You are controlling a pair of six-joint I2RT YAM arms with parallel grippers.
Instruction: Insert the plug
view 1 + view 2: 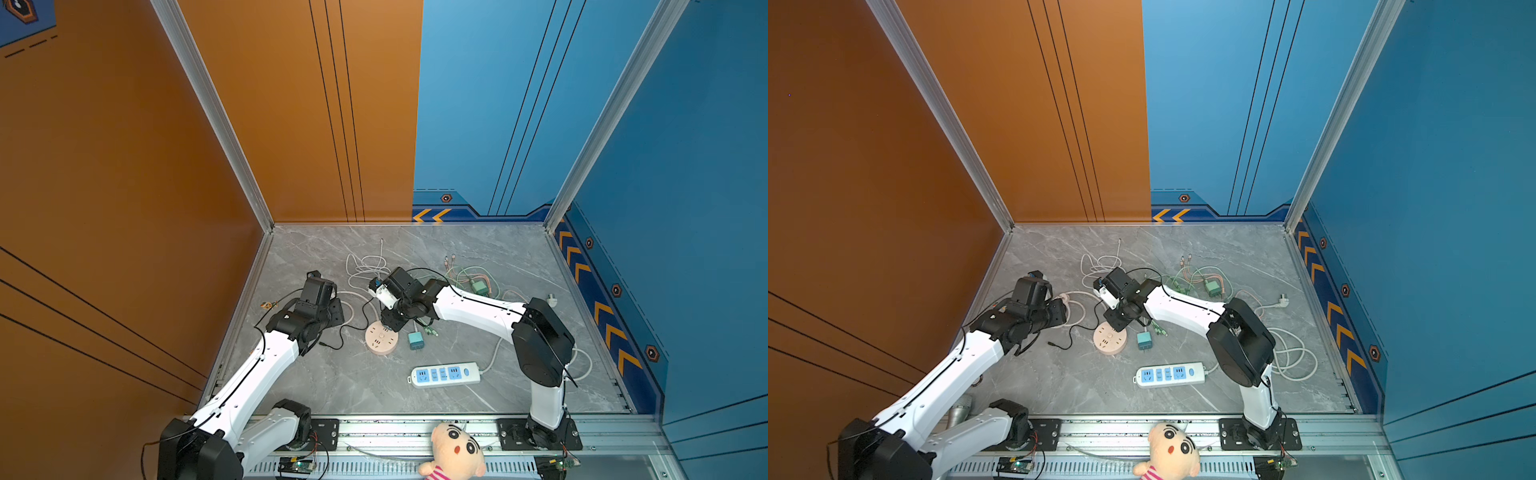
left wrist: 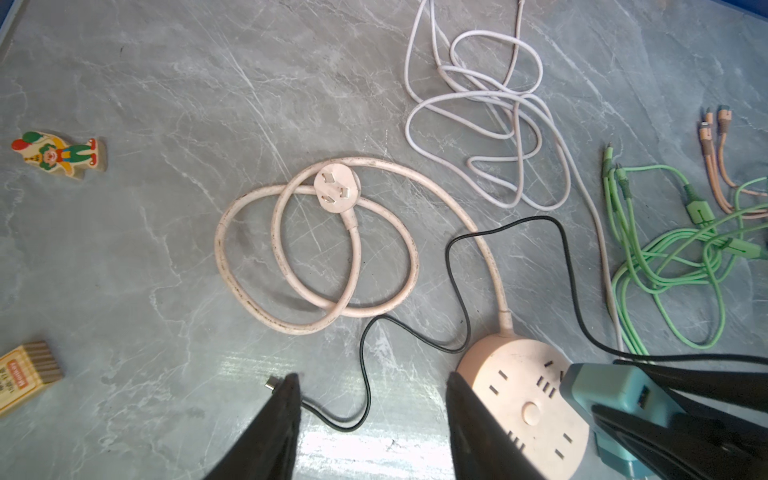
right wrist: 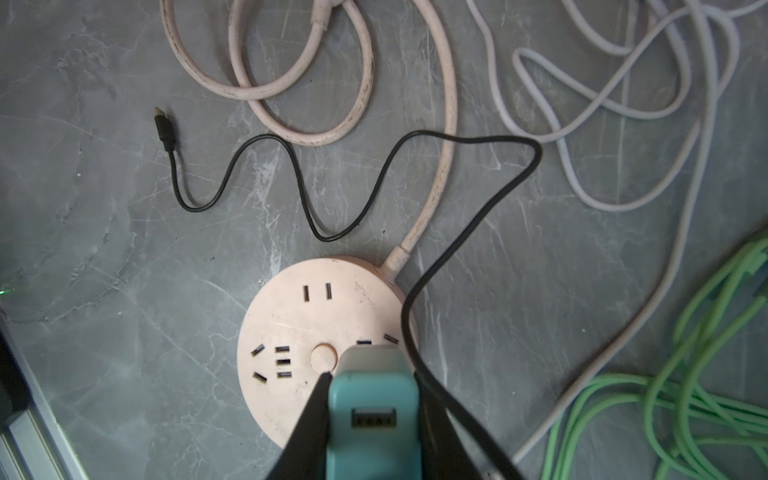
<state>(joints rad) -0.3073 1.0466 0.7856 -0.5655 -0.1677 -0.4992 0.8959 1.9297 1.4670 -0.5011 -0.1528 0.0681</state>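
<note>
My right gripper (image 3: 372, 376) is shut on the teal plug (image 3: 372, 401), a USB charger block with its port facing the camera. The plug hangs over the edge of the round pink socket (image 3: 299, 332), by its slots; its prongs are hidden. In both top views the right gripper (image 1: 388, 322) stands over the far rim of the pink socket (image 1: 381, 340) (image 1: 1111, 340). My left gripper (image 2: 372, 378) is open and empty, just left of the socket (image 2: 523, 399). The left wrist view also shows the plug (image 2: 611, 390) between the right gripper's black fingers.
A thin black cable (image 3: 353, 195) trails from the right gripper across the table. The socket's pink cord (image 2: 316, 266) lies coiled to the left. Another teal adapter (image 1: 415, 340), a blue-white power strip (image 1: 444, 374), white cable (image 2: 490, 108), green cables (image 3: 685, 374) and a clown figure (image 2: 58, 153) lie around.
</note>
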